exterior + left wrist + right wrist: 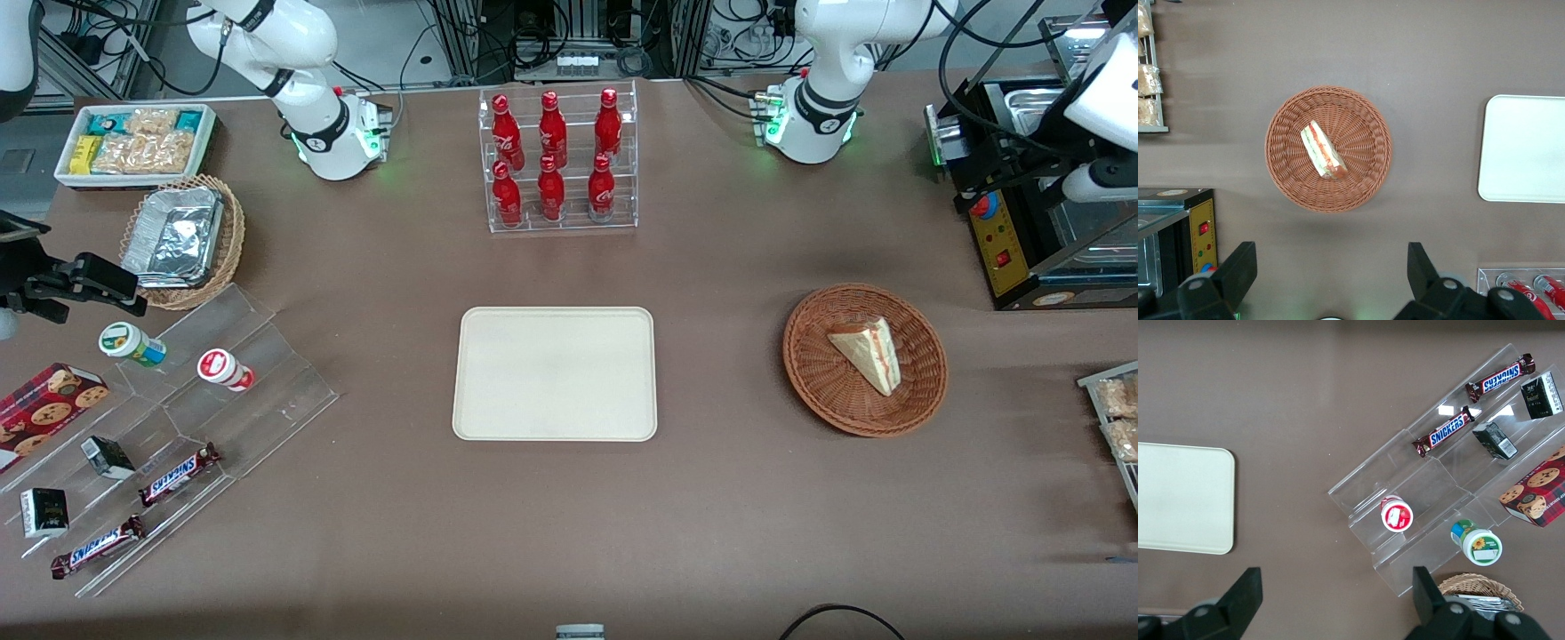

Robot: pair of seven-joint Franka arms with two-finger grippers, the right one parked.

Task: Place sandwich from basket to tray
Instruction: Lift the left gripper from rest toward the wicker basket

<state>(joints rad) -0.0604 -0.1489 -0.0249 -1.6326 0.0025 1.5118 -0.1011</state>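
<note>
End effector (1331, 267) wide open, holding nothing, high above sandwich (1323, 150) lying in basket (1285, 175); tray (1525, 148) well apart.

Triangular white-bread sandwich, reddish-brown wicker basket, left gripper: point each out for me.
Triangular white-bread sandwich (868, 354): front view, top bread face.
Reddish-brown wicker basket (813, 369): front view, bare woven floor.
Left gripper (1331, 277): left wrist view, midway between open fingers.

A brown-covered table (711, 533) fills nearly the whole frame; along the top edge, tangled black cables (533, 36) cross pale floor (391, 36).
</note>
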